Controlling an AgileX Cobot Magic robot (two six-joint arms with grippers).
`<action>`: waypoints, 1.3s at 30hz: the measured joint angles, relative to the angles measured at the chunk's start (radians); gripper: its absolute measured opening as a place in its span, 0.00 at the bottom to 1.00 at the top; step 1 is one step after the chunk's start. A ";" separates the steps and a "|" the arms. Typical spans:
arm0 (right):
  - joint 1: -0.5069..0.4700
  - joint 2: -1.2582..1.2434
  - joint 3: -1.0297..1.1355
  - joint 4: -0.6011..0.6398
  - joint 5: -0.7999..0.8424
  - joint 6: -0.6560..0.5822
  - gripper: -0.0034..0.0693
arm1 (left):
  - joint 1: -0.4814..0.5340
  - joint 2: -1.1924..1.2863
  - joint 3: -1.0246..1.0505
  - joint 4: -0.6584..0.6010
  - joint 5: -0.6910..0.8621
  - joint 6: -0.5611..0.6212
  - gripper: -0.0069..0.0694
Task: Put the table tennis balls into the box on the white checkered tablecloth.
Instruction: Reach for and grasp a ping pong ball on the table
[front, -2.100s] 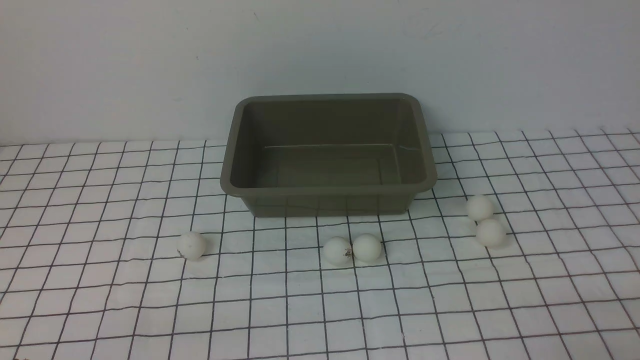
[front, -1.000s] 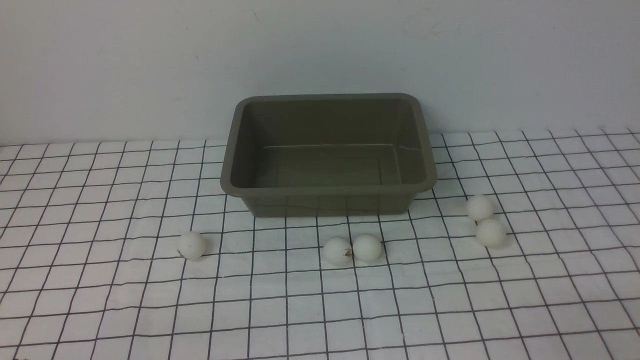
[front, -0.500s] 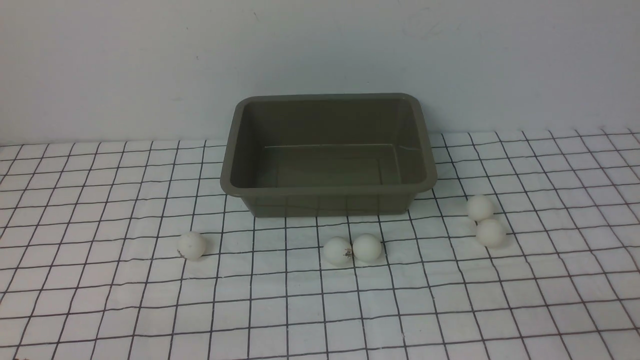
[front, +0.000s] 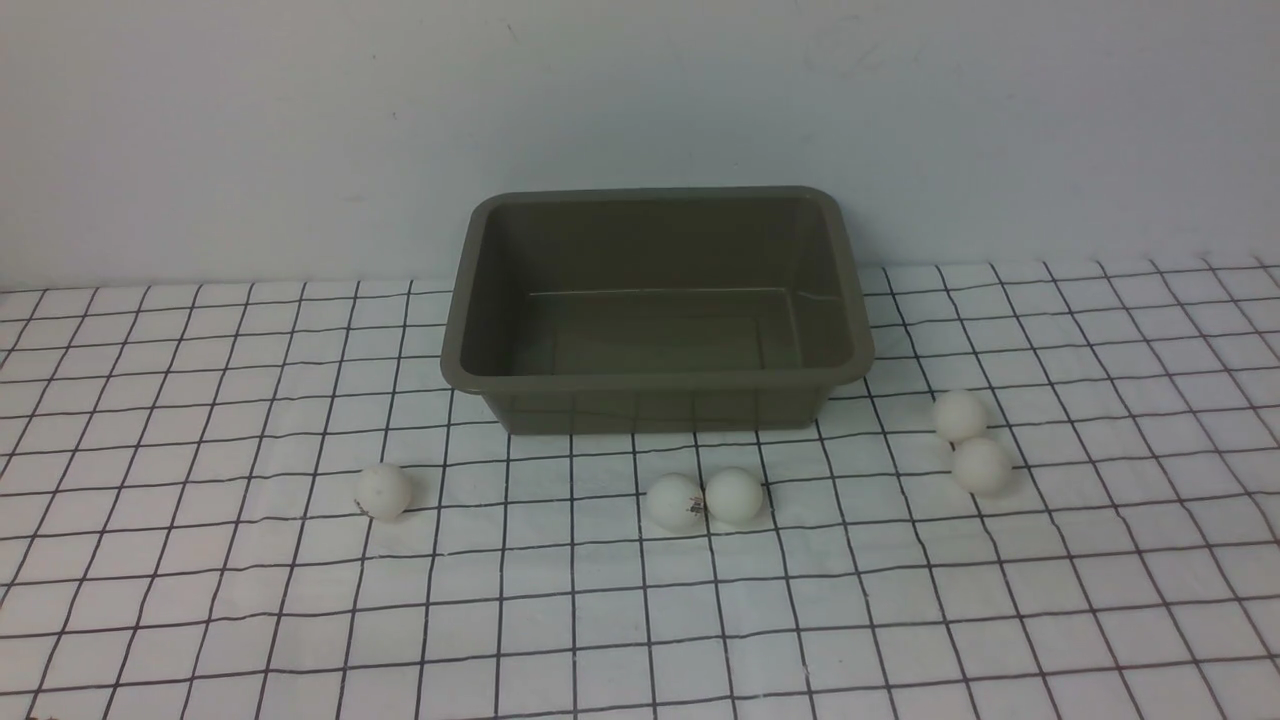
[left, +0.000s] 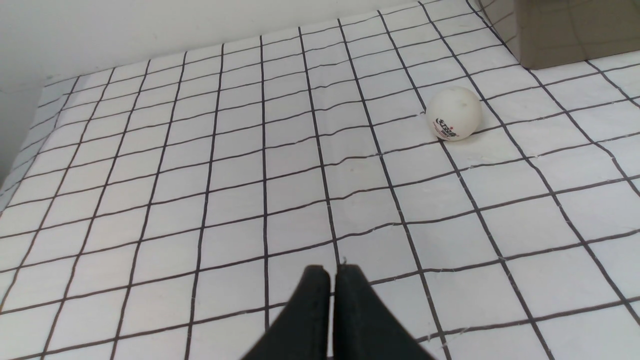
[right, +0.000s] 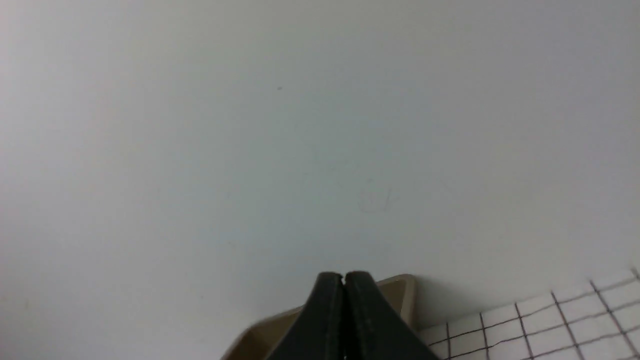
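Fingers (left: 311, 305) of the left gripper (left: 332, 271) are pressed together, empty, with the lone table tennis ball (left: 454, 113) lying ahead on the white checkered tablecloth (left: 200, 200), at eight o'clock from the box (front: 655, 380); the right gripper (right: 344, 276), also clenched, looks farther away.

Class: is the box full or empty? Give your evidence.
Empty: the box shows a bare floor; all five balls lie outside it.

The box (front: 655, 381) stands on the checkered tablecloth (front: 200, 600); before it lie table tennis balls (front: 734, 496): one left, two centre, two right.
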 joint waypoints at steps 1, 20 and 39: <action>0.001 0.042 -0.046 -0.023 0.054 -0.033 0.02 | 0.000 0.000 0.000 0.000 0.000 0.000 0.09; 0.003 1.318 -0.795 -0.098 0.616 -0.197 0.02 | 0.000 0.000 0.000 0.000 0.000 0.000 0.09; 0.014 2.001 -1.557 -0.139 0.853 -0.205 0.03 | 0.000 0.000 0.000 0.000 0.000 0.000 0.09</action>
